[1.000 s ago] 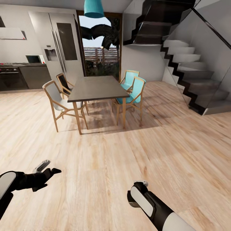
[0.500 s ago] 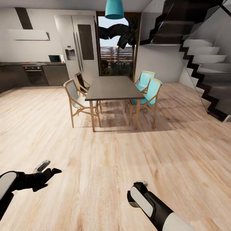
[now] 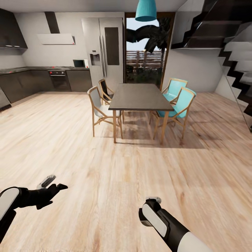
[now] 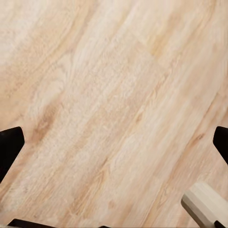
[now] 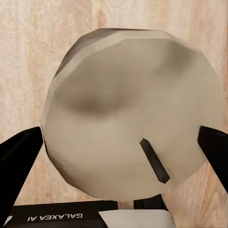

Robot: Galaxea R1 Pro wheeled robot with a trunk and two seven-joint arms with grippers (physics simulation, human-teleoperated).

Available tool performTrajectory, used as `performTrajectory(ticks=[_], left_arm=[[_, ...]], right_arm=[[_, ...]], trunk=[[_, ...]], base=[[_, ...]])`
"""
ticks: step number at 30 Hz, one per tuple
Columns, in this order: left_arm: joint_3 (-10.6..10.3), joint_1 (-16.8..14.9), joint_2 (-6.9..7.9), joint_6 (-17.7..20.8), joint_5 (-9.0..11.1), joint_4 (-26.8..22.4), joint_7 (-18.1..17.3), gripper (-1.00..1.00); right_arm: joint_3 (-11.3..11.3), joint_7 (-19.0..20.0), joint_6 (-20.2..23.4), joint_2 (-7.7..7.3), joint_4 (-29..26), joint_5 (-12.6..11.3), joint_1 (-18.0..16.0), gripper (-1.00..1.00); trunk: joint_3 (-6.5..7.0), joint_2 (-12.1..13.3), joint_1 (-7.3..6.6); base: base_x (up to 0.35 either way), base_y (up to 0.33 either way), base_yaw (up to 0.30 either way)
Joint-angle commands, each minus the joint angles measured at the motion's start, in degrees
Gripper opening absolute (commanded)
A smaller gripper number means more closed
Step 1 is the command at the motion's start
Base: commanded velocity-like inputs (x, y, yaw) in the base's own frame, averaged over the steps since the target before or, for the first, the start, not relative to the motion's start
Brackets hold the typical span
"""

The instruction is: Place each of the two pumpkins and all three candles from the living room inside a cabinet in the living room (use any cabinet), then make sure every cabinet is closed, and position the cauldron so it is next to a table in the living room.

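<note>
Between the right claw's fingers: a candle, pale cream and round, seen end-on with its short dark wick showing; a black finger sits against each of its sides.
Right claw: clenched on the candle, held above the bare wooden floor, which carries none of the task's other things.
Right claw, head view: low at the near right of the floor, on a black and white forearm; a small pale bit shows at its tip.
Left claw: released, the fingertips at opposite edges of the left wrist view with floor planks between them; nothing is held.
Left claw's place: low at the near left of the floor, well apart from the right claw.
Dining table: dark top on wooden legs, standing mid-floor ahead.
Chairs: two turquoise chairs on the table's right side, one pale chair and one black chair on its left.
Lamp: teal, hanging above the table.
Refrigerator: tall, silver, at the far wall beside a glazed door.
Kitchen units: dark, along the far left wall.
Staircase: at the right edge.
</note>
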Motion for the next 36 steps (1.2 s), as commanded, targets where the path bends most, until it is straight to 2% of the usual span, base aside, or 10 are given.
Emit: performTrajectory(ticks=[1,5,9,12,36], left_arm=[[0.0,0.0,0.0,0.1,0.5,0.0,0.6,1.0],[0.0,0.0,0.0,0.1,0.4,0.3,1.8,1.0],[0.2,0.0,-0.05,0.0,0.5,0.3,7.1,1.0],[0.1,0.0,-0.15,0.0,0.5,0.3,8.6,1.0],[0.1,0.0,-0.23,0.0,0.8,0.4,9.1,1.0]], right_arm=[[0.2,-0.5,0.1,-0.03,-0.1,-0.4,-0.1,-1.0],[0.2,-0.5,0.1,-0.03,-0.1,-0.4,-0.1,-1.0],[0.2,-0.5,0.1,-0.03,-0.1,-0.4,-0.1,-1.0],[0.2,-0.6,0.1,-0.03,-0.1,-0.4,-0.1,-1.0],[0.3,-0.6,-0.4,-0.03,-0.1,-0.3,-0.1,-1.0]], trunk=[[0.11,0.4,-0.23],[0.72,2.0,-1.11],[1.34,3.6,-1.99],[1.8,4.8,-2.65],[5.99,14.4,-7.92]], base=[[0.0,0.0,0.269],[0.0,0.0,0.269],[0.0,0.0,0.269],[0.0,0.0,0.269],[0.0,0.0,0.272]])
